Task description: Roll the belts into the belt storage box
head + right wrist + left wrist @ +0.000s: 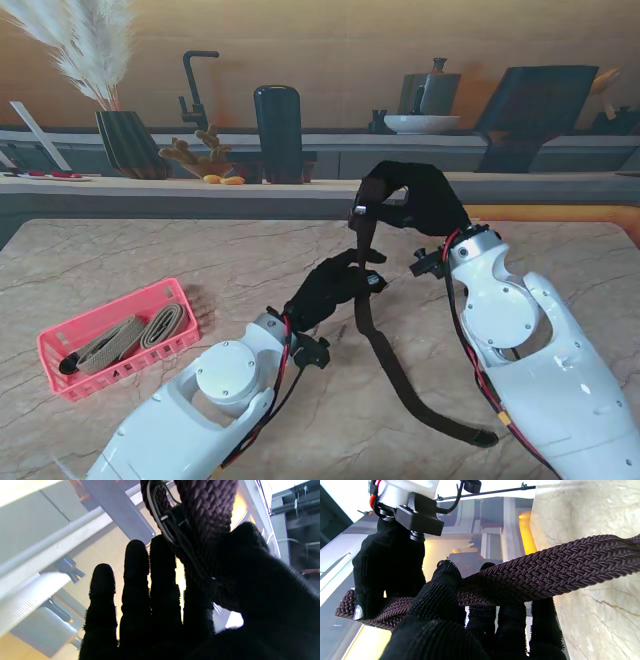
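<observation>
Only the right hand is gripping the dark woven belt above the desk: the right hand is pinching its buckle end aloft, the left hand is part open around it lower down, its tail is trailing on the marble. The pink storage box, at the left, is holding 2 tan belts.

Marble table; counter behind with black faucet (warm wooden wall).

You're looking at a home kitchen: a marble table stands before a counter with a black tap, a kettle, a white bowl and a vase of pampas grass.
</observation>
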